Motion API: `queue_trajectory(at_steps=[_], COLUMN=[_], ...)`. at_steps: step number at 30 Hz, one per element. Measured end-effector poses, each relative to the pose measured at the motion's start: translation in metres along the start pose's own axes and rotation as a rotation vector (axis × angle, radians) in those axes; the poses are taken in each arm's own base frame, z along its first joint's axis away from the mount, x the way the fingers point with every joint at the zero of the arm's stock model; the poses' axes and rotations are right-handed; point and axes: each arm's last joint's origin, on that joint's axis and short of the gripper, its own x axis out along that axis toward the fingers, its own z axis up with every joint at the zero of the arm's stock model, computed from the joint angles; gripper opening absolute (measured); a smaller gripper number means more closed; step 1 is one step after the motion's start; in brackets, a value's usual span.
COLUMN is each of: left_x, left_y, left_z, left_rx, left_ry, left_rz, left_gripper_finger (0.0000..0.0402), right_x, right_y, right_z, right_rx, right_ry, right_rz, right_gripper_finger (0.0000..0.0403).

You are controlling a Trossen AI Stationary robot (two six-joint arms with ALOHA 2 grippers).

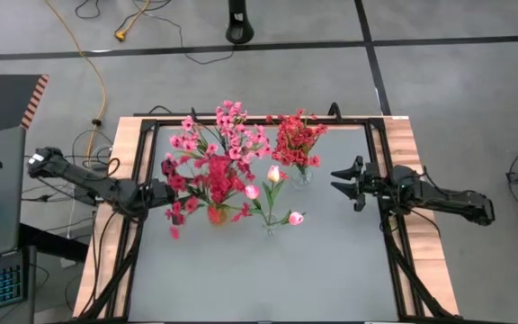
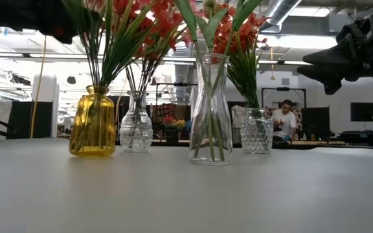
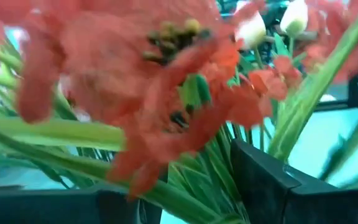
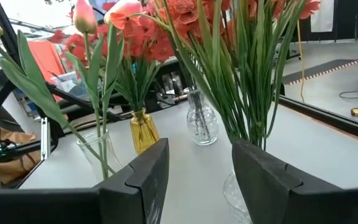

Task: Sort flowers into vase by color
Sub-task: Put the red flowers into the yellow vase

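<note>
Four vases are standing clustered in the far half of the grey table point(image 1: 268, 279), and the amber vase point(image 2: 92, 122) serves here as the landmark. The flowers point(image 1: 218, 153) are spreading above it in pink and magenta, with red sprigs point(image 1: 297, 137) rising from a cut-glass vase point(image 2: 256, 136) off to its right, toward the far edge. A round clear vase point(image 2: 136, 129) is sitting just behind the amber one, and a tall clear vase point(image 2: 211, 110) with pale tulip buds point(image 1: 275, 174) is standing to its right, nearer the camera in the low view. The left gripper point(image 1: 162, 193) is hovering just left of the amber vase, pushed in among the blossoms and stems, its fingers spread apart and holding nothing. The right gripper point(image 1: 346, 183) is hanging well to the right of the amber vase, beyond the red sprigs, jaws apart and empty. The whole near half of the table, in front of the amber vase, is lying bare.
</note>
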Motion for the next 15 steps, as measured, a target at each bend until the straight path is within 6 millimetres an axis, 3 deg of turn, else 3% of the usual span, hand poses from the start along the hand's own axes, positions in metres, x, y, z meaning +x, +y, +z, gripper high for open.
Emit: queue_trajectory(at_steps=[8, 15], left_x=[-0.010, -0.014], left_y=[0.017, 0.018], left_z=[-0.006, -0.015], left_rx=[-0.019, -0.043], left_ry=[0.045, 0.117], left_rz=[-0.075, -0.160], left_gripper_finger=[0.0163, 0.0163], right_x=[0.000, 0.000], right_y=[-0.001, -0.001], right_z=[-0.001, -0.001], right_rx=[0.000, 0.000], right_ry=[0.000, 0.001], right_rz=[-0.026, -0.028], right_gripper_finger=[0.0202, 0.0202])
